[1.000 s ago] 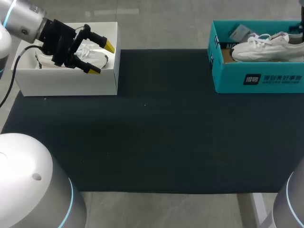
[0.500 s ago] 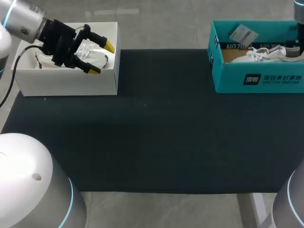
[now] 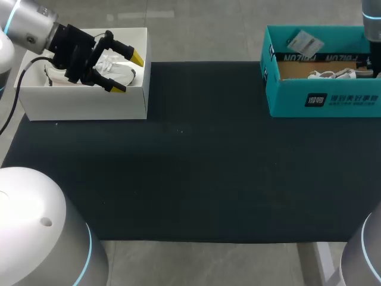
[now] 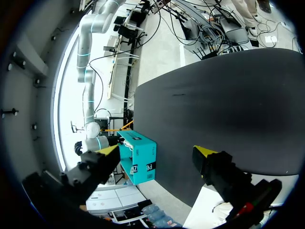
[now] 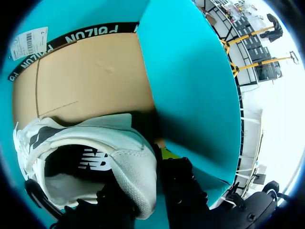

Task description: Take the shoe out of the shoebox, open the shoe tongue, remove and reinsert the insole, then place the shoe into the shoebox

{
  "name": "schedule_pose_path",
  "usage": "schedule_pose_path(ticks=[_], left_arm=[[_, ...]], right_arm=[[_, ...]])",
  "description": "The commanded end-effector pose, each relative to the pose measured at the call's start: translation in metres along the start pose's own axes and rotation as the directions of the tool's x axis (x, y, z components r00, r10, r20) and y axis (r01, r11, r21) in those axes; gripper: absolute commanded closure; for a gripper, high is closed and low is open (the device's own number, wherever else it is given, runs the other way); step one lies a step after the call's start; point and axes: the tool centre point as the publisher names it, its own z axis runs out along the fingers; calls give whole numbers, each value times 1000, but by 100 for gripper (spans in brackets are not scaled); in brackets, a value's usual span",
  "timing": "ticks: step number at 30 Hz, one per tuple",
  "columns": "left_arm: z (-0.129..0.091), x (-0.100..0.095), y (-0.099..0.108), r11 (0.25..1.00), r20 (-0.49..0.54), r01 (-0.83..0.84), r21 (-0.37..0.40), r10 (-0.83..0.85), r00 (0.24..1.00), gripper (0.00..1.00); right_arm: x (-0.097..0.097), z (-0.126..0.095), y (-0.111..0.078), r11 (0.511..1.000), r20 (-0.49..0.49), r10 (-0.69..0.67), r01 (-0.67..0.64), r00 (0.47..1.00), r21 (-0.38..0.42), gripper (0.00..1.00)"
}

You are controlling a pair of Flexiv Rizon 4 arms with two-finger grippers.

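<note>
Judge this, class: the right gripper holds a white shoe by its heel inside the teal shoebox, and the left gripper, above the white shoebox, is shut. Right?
No: the left gripper, above the white shoebox, is open, its yellow tips wide apart, as the left wrist view shows. The right gripper does hold the white shoe by its heel inside the teal shoebox.

bright, even light on the dark mat (image 3: 190,179), faint shadows, white glare in wrist views

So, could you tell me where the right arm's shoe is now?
In the head view the white shoe sits low inside the teal shoebox at the table's far right, its heel gripped by the right gripper.
</note>
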Motion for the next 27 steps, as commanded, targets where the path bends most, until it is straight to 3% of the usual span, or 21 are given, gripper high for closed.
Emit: schedule_pose_path(ticks=[1, 6, 7, 8, 9, 19, 27], left_arm=[[0, 0, 0, 1000, -2, 0, 1, 0, 1000, 0], [0, 0, 0, 1000, -2, 0, 1, 0, 1000, 0], [0, 0, 0, 1000, -2, 0, 1, 0, 1000, 0], [0, 0, 0, 1000, -2, 0, 1, 0, 1000, 0], [0, 0, 0, 1000, -2, 0, 1, 0, 1000, 0], [0, 0, 0, 1000, -2, 0, 1, 0, 1000, 0], [0, 0, 0, 1000, -2, 0, 1, 0, 1000, 0]], right_arm=[[3, 7, 3, 1000, -3, 0, 0, 1000, 19, 100], [4, 15, 0, 999, -12, 13, -12, 1000, 40, 100], [4, 16, 0, 999, -11, 15, -15, 1000, 44, 73], [4, 16, 0, 999, -12, 16, -15, 1000, 45, 22], [3, 15, 0, 999, -12, 18, -18, 1000, 45, 0], [-3, -24, 3, 999, -34, 23, -24, 999, -29, 0], [-9, -81, -4, 995, -180, 1, -18, 984, -95, 0]])
